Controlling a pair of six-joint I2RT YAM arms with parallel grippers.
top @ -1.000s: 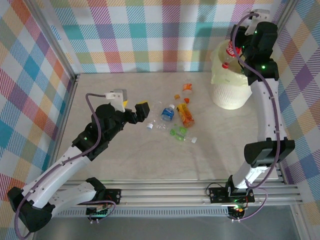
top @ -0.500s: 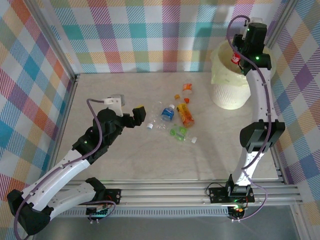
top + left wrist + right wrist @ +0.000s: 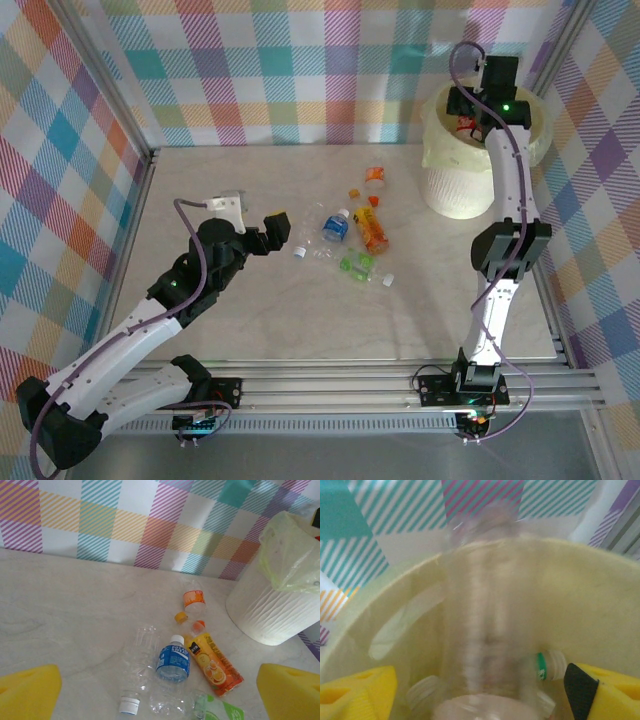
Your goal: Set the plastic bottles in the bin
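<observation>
L gripper [image 3: 278, 228] high over table [image 3: 300, 320], left of bottle cluster, jaws at full width, nothing between pads [image 3: 30, 690]. Just ahead: clear crushed bottle [image 3: 139, 660] w/ white cap, lying flat, right beside blue-label bottle [image 3: 173, 662]. Right of that, orange-label bottle [image 3: 216, 666] lying at an angle, cap end toward far wall. At near edge of cluster, green-label bottle [image 3: 222, 714], partly cut off by frame. Further back: loose orange cap [image 3: 180, 616], then small orange-band bottle [image 3: 193, 599] closest to wall. Far right corner: bin [image 3: 455, 190], well apart from cluster, pale yellow liner folded over rim. Above bin mouth, R gripper [image 3: 465, 110] aimed down into it, jaws spread wide. Between its pads [image 3: 357, 690], blurred clear bottle [image 3: 482, 630], roughly upright, gap either side, not gripped. Lower inside bin: green-band bottle neck [image 3: 547, 665] w/ white cap, plus another clear bottle [image 3: 422, 692] at lower left, too blurred for detail
</observation>
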